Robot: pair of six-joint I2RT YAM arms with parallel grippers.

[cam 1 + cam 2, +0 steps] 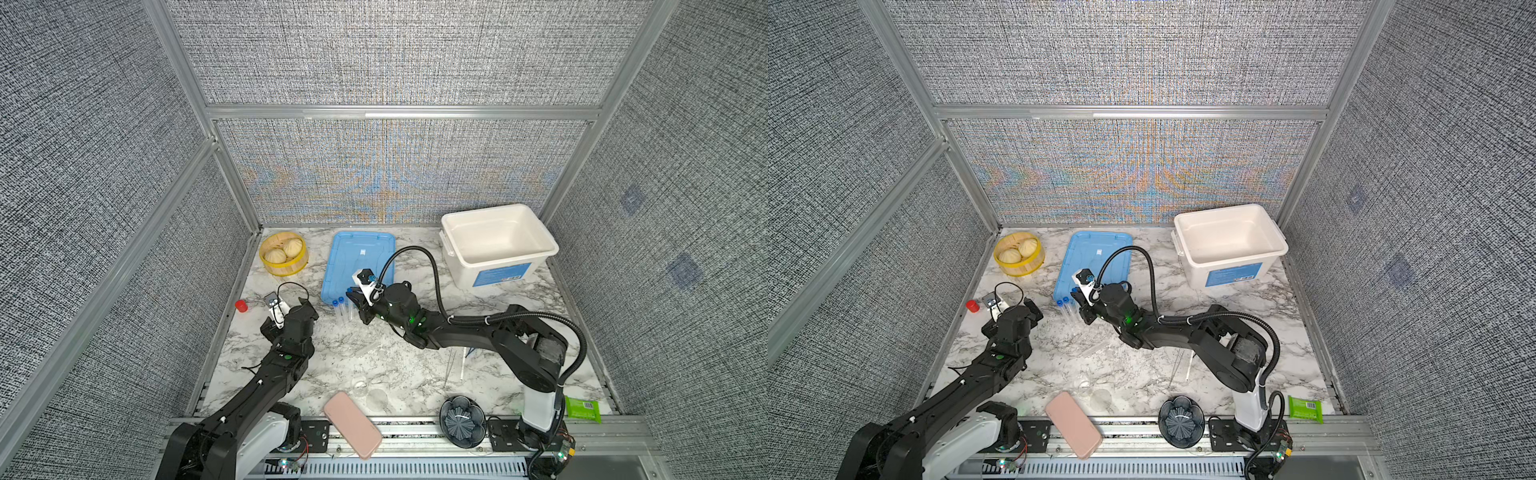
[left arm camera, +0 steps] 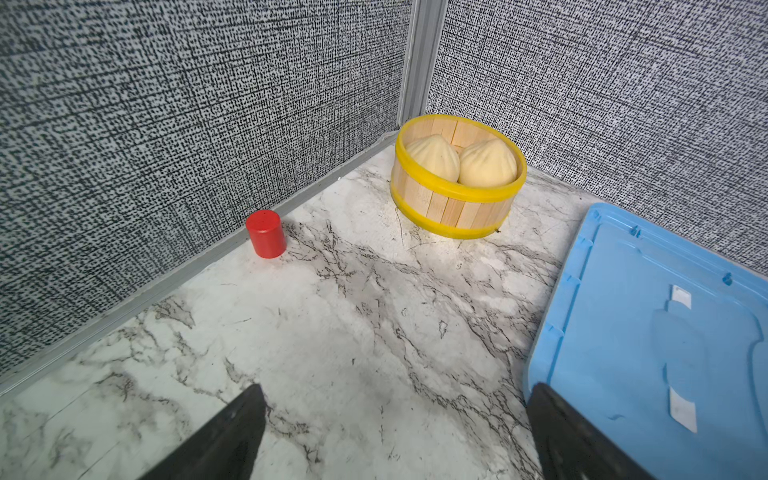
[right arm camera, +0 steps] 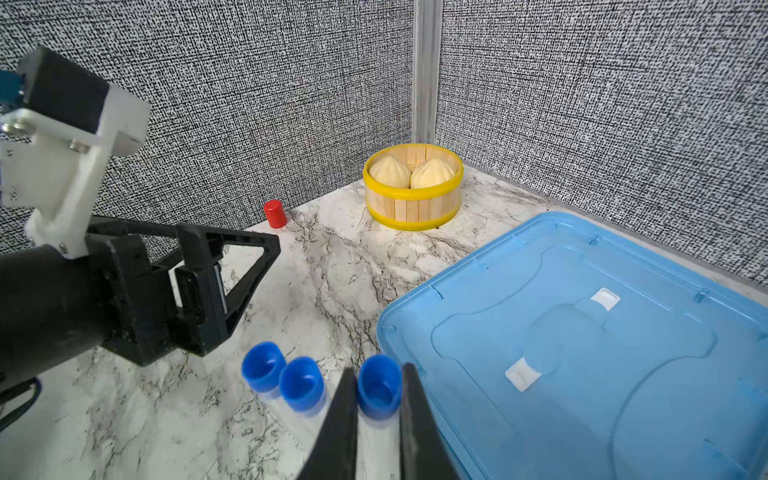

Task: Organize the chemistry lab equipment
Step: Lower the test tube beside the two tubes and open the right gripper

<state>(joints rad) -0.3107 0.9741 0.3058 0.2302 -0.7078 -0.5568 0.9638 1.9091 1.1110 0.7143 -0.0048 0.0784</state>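
Note:
My right gripper [image 3: 379, 370] is shut on a slim clear tube with a blue cap [image 3: 379, 392], well above the marble beside the blue lid. Two more blue-capped tubes [image 3: 264, 365] [image 3: 301, 384] stand side by side just next to it; in both top views they [image 1: 338, 307] [image 1: 1063, 307] show left of the right gripper [image 1: 353, 300]. My left gripper [image 2: 397, 388] [image 1: 286, 311] stands open over bare marble with nothing between its fingers. Thin silver tweezers [image 1: 450, 365], a white stick [image 1: 462, 365] and dark blue tweezers [image 1: 471, 352] lie under the right arm.
A blue lid [image 1: 357, 266] lies at the back centre, a white bin [image 1: 498, 245] at the back right, a steamer with buns [image 1: 284, 253] in the back left corner. A red cup [image 1: 241, 306] stands by the left wall. Pink case [image 1: 352, 424], dark flower bowl [image 1: 462, 419], green packet [image 1: 583, 409] sit along the front.

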